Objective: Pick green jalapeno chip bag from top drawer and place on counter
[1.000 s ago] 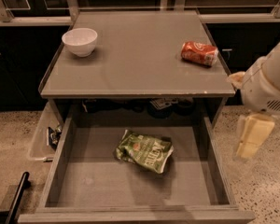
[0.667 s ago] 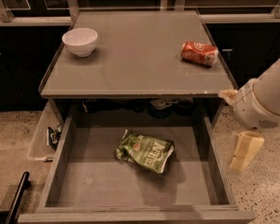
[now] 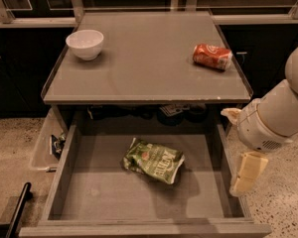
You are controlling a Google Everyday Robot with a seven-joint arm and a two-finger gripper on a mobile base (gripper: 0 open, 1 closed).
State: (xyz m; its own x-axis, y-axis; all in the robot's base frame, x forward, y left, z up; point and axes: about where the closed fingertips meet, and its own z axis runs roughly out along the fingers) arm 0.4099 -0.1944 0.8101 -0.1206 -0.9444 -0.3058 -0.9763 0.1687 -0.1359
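Note:
The green jalapeno chip bag lies crumpled and flat on the bottom of the open top drawer, a little right of its middle. The counter is the grey tabletop above the drawer. My gripper hangs from the white arm at the right, over the drawer's right wall, to the right of the bag and apart from it. It holds nothing that I can see.
A white bowl stands at the counter's far left. A red-orange soda can lies on its side at the counter's right. A pale bin sits on the floor left of the drawer. A dark bar is at the lower left.
My arm and gripper have moved down and to the left, from beside the table to over the drawer's right wall. The bag, can and bowl have not moved.

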